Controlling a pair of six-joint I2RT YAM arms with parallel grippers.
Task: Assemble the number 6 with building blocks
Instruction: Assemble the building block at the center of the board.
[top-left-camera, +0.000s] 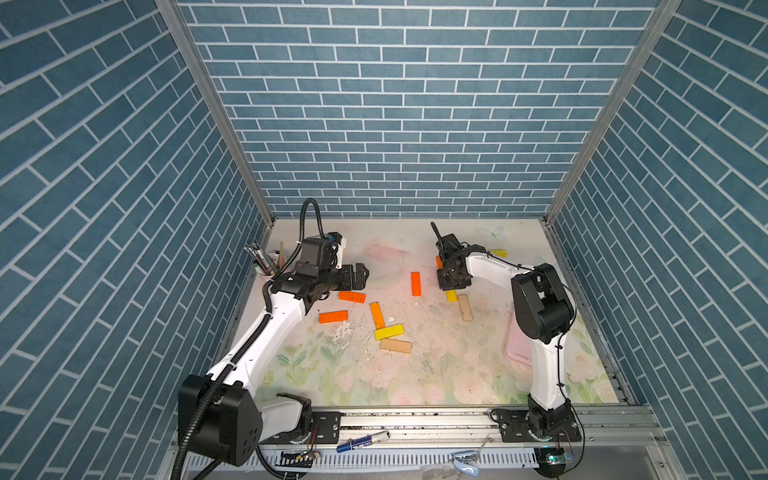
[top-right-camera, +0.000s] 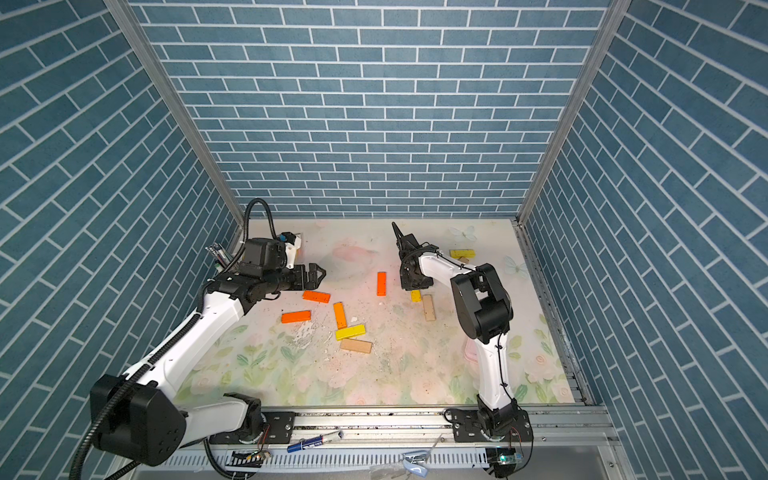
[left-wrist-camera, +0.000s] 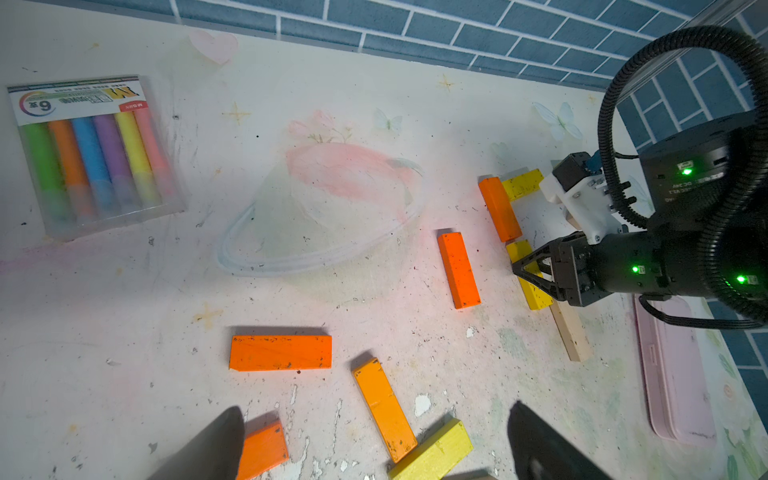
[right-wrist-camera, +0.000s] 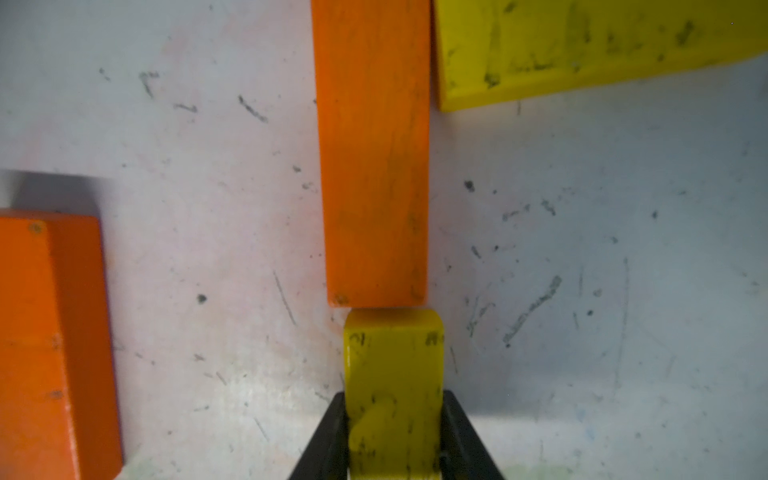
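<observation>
Blocks (top-left-camera: 351, 296) lie scattered mid-worktop (top-left-camera: 415, 374) near the left pincer (top-left-camera: 360, 277), spread wide. Right pincer (right-wrist-camera: 393, 415) pinches yellow block (right-wrist-camera: 392, 357), its end butting orange block (right-wrist-camera: 374, 158), right of centre. Chalk pack (left-wrist-camera: 93, 153) and pink tray (left-wrist-camera: 677, 374) sit off at the sides.

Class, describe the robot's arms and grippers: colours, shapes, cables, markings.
The left arm and right arm have white shells with black joints. A black ribbed hose runs along the left one; a thin black cable is tied to the right. The left gripper and right gripper are black with tapered fingers. Green lights dot the right wrist.
</observation>
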